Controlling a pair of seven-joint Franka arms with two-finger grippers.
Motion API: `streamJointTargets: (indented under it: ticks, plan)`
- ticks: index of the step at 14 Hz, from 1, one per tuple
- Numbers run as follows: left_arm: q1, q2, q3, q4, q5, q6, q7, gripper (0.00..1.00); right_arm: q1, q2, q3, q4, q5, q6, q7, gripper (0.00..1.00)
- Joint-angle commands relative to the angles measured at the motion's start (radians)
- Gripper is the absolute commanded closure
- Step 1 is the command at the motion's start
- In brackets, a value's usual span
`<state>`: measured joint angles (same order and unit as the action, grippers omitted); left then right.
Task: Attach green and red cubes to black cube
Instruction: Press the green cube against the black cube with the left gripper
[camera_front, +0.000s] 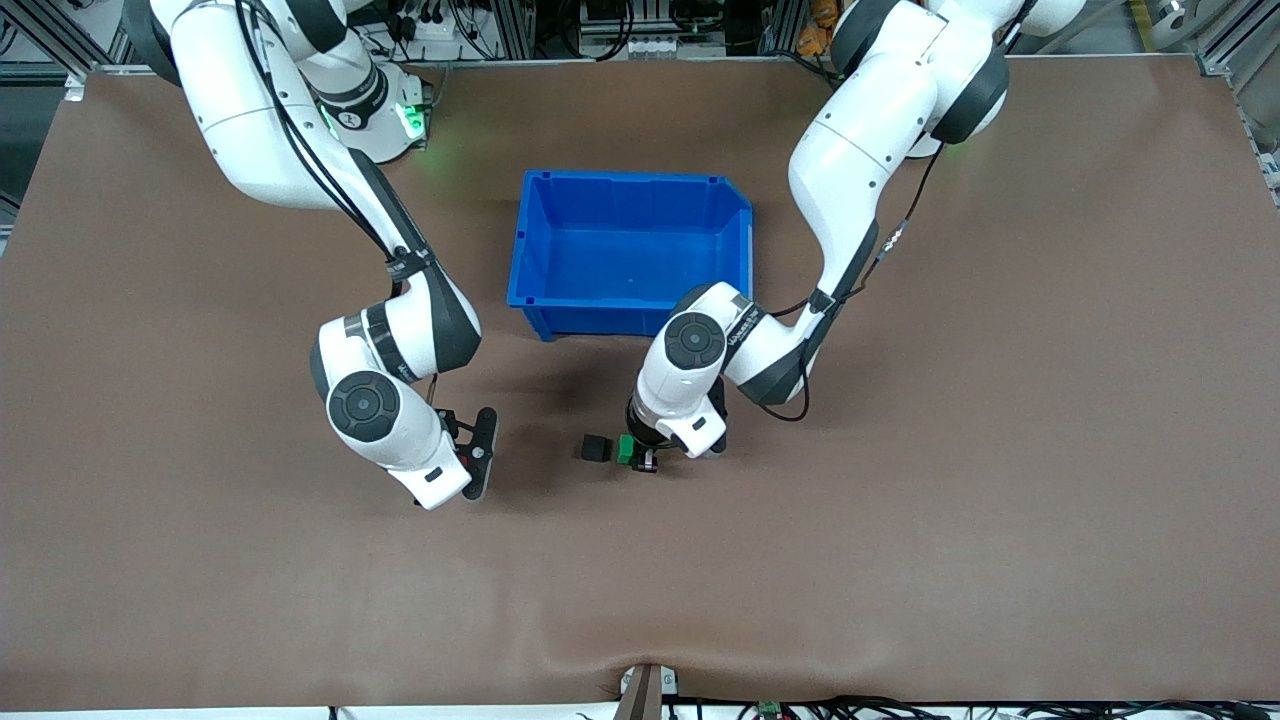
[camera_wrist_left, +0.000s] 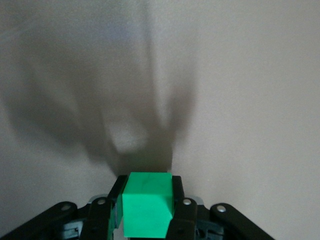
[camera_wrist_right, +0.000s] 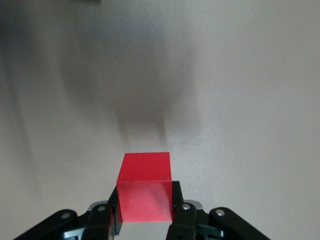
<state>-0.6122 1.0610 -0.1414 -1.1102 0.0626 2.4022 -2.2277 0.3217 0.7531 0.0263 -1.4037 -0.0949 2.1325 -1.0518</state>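
Low in the front view, toward its left side, we see the right gripper (camera_front: 478, 452) over the bare brown worktop (camera_front: 1000, 500). It is clamped on the red cube (camera_wrist_right: 145, 192) — the right wrist view shows that. Near the middle sits the black cube (camera_front: 596, 447) on the worktop, nearer to the camera than the blue bin (camera_front: 630, 250). Just beside it is the green cube (camera_front: 625, 450) — squeezed tight in the left gripper (camera_front: 640, 455).

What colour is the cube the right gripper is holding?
Red cube, clamped in the right gripper; it shows best in the right wrist view.
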Motion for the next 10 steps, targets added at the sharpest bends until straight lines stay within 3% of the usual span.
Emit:
streamJointTargets:
  ticks: [1, 10]
  plan:
    - [-0.035, 0.042, 0.026, 0.062, -0.014, 0.012, -0.003, 1.00, 0.000, 0.020, 0.000, 0.034, -0.013, -0.014, 0.016, 1.00]
    - [-0.047, 0.080, 0.025, 0.087, -0.015, 0.057, -0.004, 1.00, -0.024, 0.032, 0.000, 0.031, -0.011, -0.014, 0.006, 1.00]
